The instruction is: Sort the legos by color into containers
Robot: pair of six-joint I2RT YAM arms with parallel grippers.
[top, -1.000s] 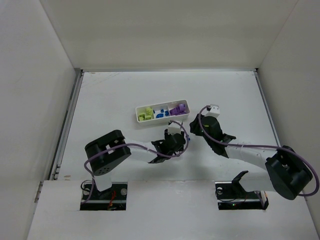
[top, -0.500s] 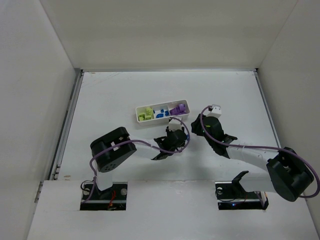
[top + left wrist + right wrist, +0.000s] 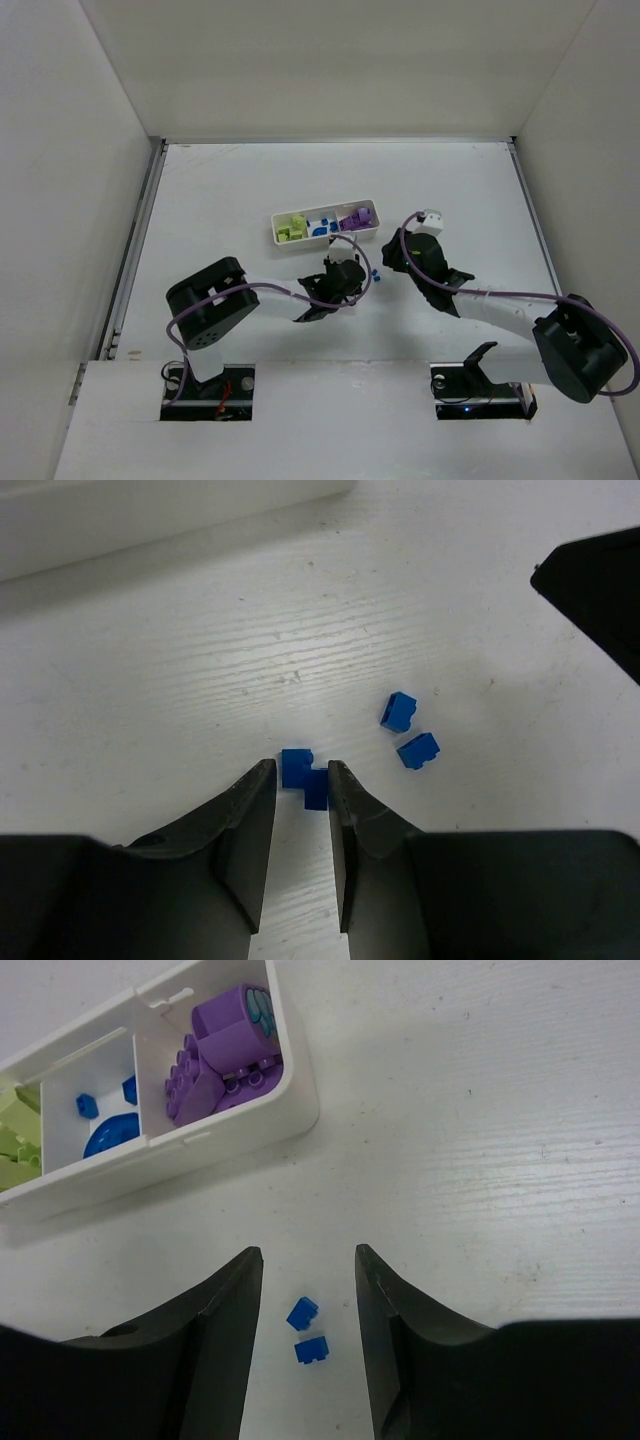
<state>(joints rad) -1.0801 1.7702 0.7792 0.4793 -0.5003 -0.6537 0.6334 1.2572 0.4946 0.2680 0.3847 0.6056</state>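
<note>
I am on the blue bricks, the last legos lying loose on the table. My left claw is drawn narrow around two touching blue bricks in the lower middle of the left wrist view. The bricks sit right at the fingertips and one looks to touch the right-hand finger, but I cannot tell whether I have them pinched. Two more blue bricks lie just to the right of them, close together and apart from my claw.

My right claw is spread wide and empty, with that same pair of bricks on the table between its fingers, low in the right wrist view.

The white tray lies toward the upper left of that view. Purple pieces fill its right compartment, blue pieces lie in the middle one, and lime green ones show at the frame's left edge.

Next, as I judge it, I must get a firm pinch, lift, and carry the bricks over the middle compartment. That calls for care, since the bricks are tiny and could slip or twist out.

I can read no brand, label or writing anywhere. The round purple piece carries a teal mark that I cannot make out.
</note>
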